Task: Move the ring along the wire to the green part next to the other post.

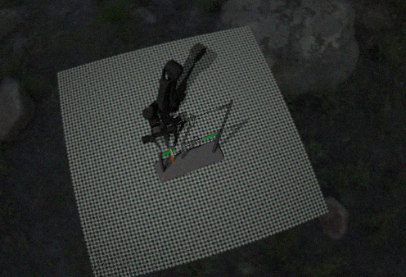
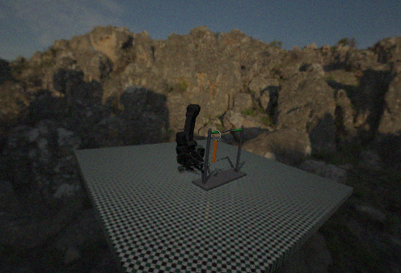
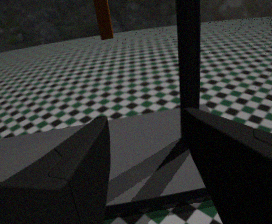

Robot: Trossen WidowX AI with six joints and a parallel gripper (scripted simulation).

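The ring point(image 2: 217, 135) hangs around the green part point(image 1: 165, 153) at the near post point(image 2: 208, 150) point(image 3: 188, 60). Its orange handle point(image 1: 172, 159) point(image 2: 214, 151) point(image 3: 103, 20) hangs down freely. The other green part point(image 1: 211, 136) point(image 2: 237, 130) is at the far post point(image 2: 239, 150). Thin grey wire runs between them. My gripper point(image 3: 145, 121) is partly open, with nothing between its fingers. It is low on the arm's side of the stand. In the wrist view, the near post stands beyond the right fingertip and the handle is upper left. The fingertips are hard to make out in the top and exterior views.
The grey base plate point(image 1: 192, 162) point(image 2: 220, 179) point(image 3: 142, 130) carries both posts. It lies ahead of the fingers in the wrist view. The checkered table top point(image 1: 245, 202) point(image 2: 202, 231) surrounds it. Dark shadows of arm and stand fall behind the stand.
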